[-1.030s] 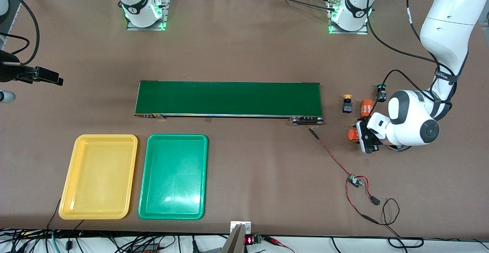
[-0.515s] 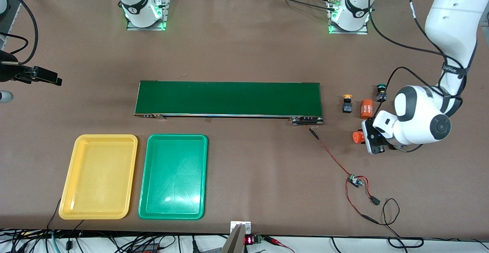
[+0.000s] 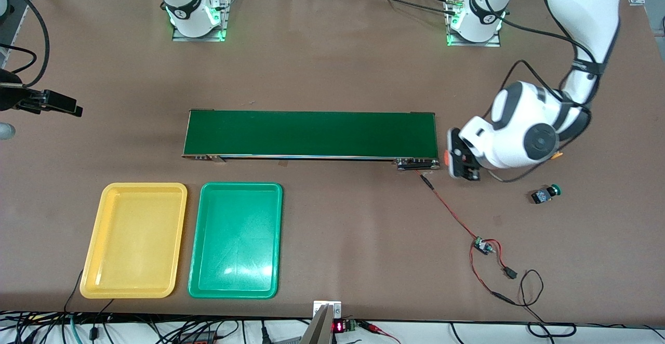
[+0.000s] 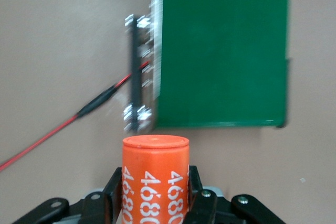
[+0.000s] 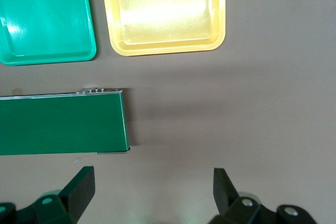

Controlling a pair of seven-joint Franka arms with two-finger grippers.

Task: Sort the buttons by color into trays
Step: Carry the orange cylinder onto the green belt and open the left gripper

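Observation:
My left gripper (image 3: 451, 157) is shut on an orange cylinder with white print (image 4: 155, 161), not a button, and holds it above the table just off the conveyor belt's (image 3: 311, 133) end toward the left arm. One green button (image 3: 545, 194) lies on its side on the table, nearer the front camera than the left arm's wrist. The other buttons are hidden under that arm. The yellow tray (image 3: 135, 240) and green tray (image 3: 236, 240) lie side by side, empty. My right gripper (image 5: 152, 177) is open and empty, high over the table, at the left edge of the front view.
A red wire runs from the belt's end to a small circuit board (image 3: 482, 245) with loose leads. The belt (image 5: 60, 124) and both trays, yellow (image 5: 163, 14) and green (image 5: 44, 19), show in the right wrist view. My black right gripper juts in at the front view's left edge.
My left gripper has risen with the orange cylinder and swung toward the belt's end. The arm now covers the yellow button and second cylinder, and a green button has come into view.

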